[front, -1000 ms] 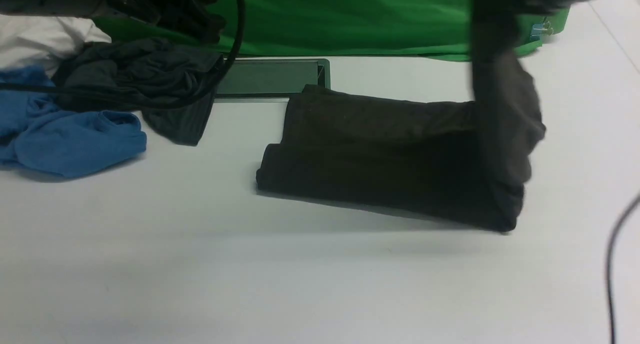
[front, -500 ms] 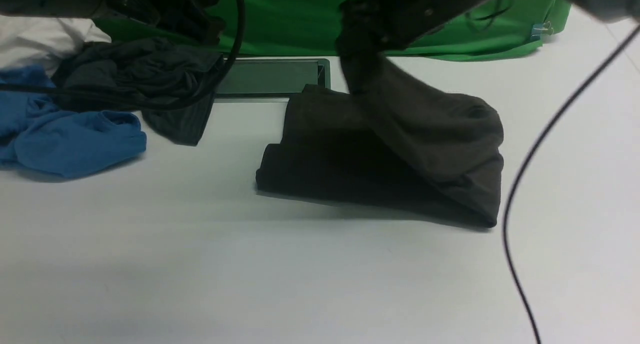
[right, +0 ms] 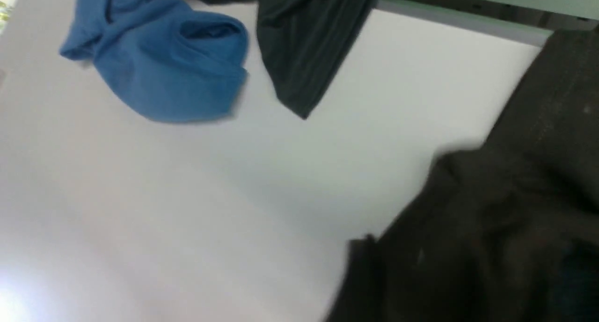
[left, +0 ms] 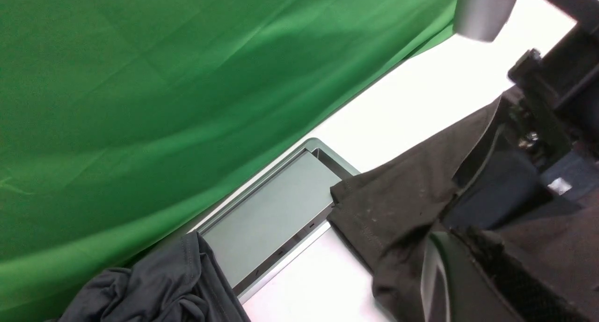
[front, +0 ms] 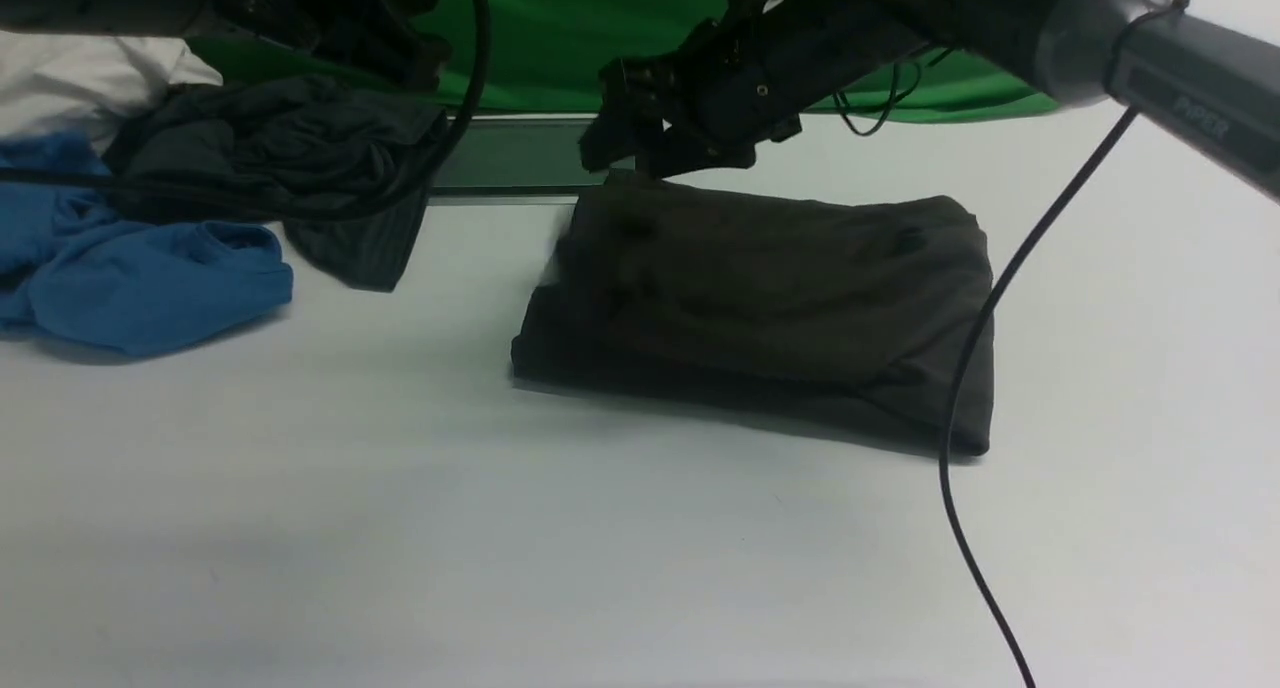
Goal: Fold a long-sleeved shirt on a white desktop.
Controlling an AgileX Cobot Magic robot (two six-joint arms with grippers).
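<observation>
- Front view: large dark brownish-black long-sleeved shirt [front: 760, 308] lies as a compact folded rectangle on the broad matte white desktop [front: 400, 528], mid-table, its far left corner touching the grey metal-framed hatch [front: 510, 153] by the far edge.
- Right gripper [front: 625, 138] hangs just above that far left corner of the shirt, apart from the cloth; jaws look spread w/ nothing between them, so released. A thin black cable [front: 975, 368] from the arm drapes across the shirt's right end.
- Crumpled blue garment [front: 140, 278] and a smaller blacker shiny garment [front: 300, 168] sit near the far left corner of the desktop, well apart from the shirt.
- Left wrist view: left gripper [left: 468, 275] fingers show only partly, dark and close to the lens; pincer reads as clenched, w/ no sure grasp visible. Shirt corner overlaps the hatch frame, green cloth backdrop [left: 164, 88] behind.
- Right wrist view: shirt's left end fills the lower right, blurred; own fingers not visible.
- Handling (judgement): soft, limp, light cloth, layers prob. slide on each other; best pinched at a corner or folded edge through all layers, lifted low so the stack doesn't spill.
</observation>
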